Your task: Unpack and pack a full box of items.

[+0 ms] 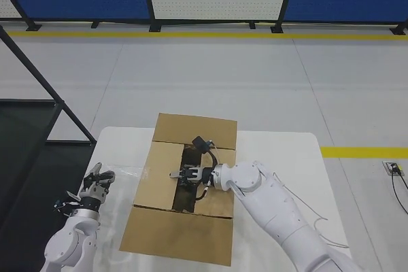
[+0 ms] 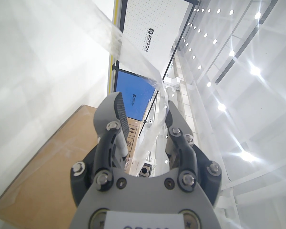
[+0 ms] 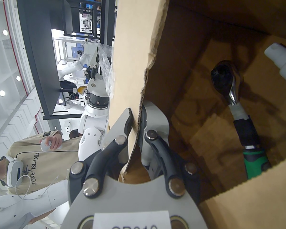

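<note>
A brown cardboard box [image 1: 190,234] lies in the middle of the white table [image 1: 285,153], its top flaps parted over a dark gap. My right gripper [image 1: 185,175] is over that gap, shut on the torn edge of one flap [image 3: 133,36], which is pinched between the fingers of the gripper [image 3: 136,120]. Inside the box lie a ratchet wrench [image 3: 231,89] with a green handle and a white spray bottle top [image 3: 282,60]. My left gripper [image 1: 98,178] is at the table's left edge, beside the box. It [image 2: 144,109] is open, and a clear plastic strip [image 2: 124,48] runs between its fingers and touches one fingertip.
A black metal frame [image 1: 27,136] stands just left of the table. The table surface right of the box is bare white. The clear strip stretches from the left gripper toward the box side [image 2: 50,156].
</note>
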